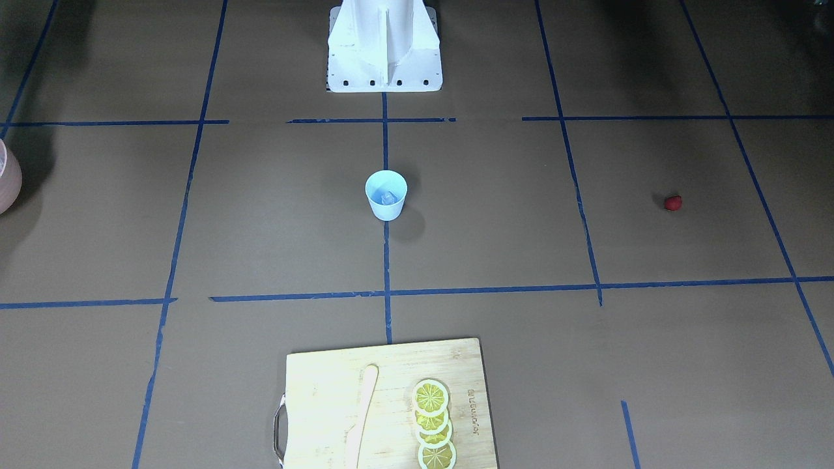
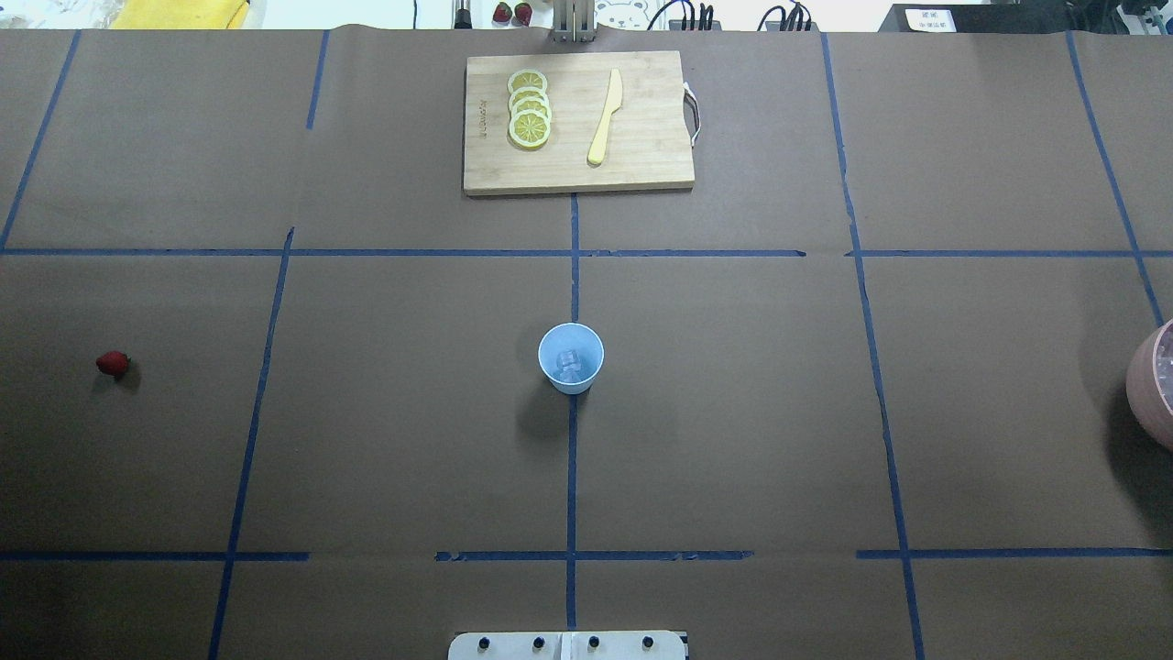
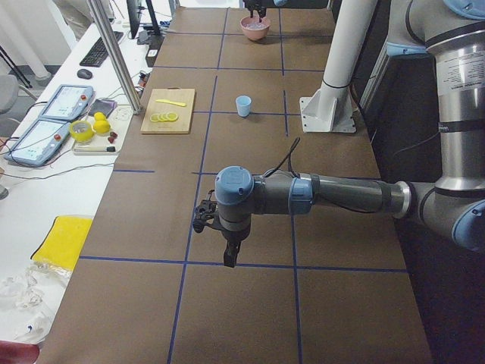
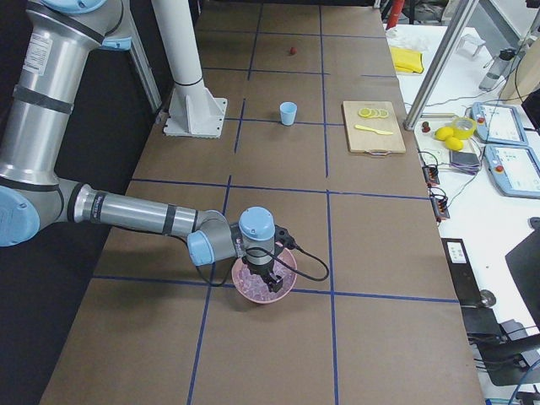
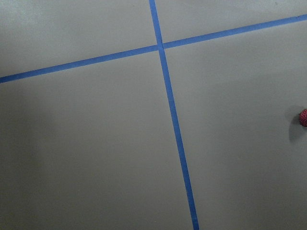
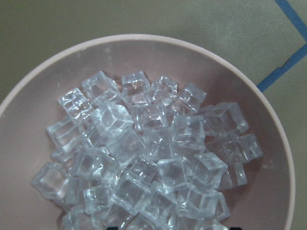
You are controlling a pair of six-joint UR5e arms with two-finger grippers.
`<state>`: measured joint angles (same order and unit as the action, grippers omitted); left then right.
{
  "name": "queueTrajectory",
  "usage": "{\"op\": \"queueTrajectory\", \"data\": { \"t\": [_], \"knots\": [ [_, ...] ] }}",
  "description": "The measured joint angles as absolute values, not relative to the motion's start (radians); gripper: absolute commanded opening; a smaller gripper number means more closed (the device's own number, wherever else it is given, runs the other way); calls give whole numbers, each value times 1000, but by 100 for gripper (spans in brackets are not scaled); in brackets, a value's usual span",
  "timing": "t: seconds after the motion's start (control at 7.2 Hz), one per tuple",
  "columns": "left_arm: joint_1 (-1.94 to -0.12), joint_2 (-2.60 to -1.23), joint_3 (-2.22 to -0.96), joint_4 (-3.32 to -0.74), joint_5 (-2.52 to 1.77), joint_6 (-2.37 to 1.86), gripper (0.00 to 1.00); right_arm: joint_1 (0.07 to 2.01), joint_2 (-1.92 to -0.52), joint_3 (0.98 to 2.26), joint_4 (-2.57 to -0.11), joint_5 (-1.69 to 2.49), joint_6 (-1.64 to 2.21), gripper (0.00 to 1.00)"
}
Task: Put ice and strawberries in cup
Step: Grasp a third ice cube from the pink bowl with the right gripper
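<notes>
Starting on my left: the strawberry (image 2: 113,364) lies bare on the worktop (image 2: 733,412), so that half of the job is not yet done; the cup (image 2: 570,357) stands upright well apart from both my grippers, roughly midway between them, and I can make out at least one piece of ice (image 2: 569,363) in its bottom, so I judge the ice half begun, though how many cubes are in there I cannot count; far to my right the pink bowl (image 6: 158,37) is heaped with more ice. What is left, as I read it, is any further cubes wanted and then the berry. My left gripper (image 3: 229,254) hangs over bare worktop, pointing down; the strawberry is not beneath it but off to one side, only just showing at the edge of my left wrist view; nothing hangs from this gripper in the side view, but whether its fingers are spread or pressed together I cannot tell, since they show in no close view. My right gripper (image 4: 268,274) is directly over the pink bowl, low over the cubes; I cannot tell whether it touches them, nor whether it is spread, pressed together or pinching a cube.
</notes>
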<state>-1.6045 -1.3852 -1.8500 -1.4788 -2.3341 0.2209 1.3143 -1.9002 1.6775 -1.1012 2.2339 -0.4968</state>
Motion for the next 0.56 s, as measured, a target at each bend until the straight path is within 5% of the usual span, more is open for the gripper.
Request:
{"op": "queueTrajectory", "data": {
  "t": [0.56],
  "knots": [
    [-1604, -1385, -1849, -1479, -2334, 221, 100, 1312, -1895, 1660, -1111, 2215, -493, 68]
  ]
}}
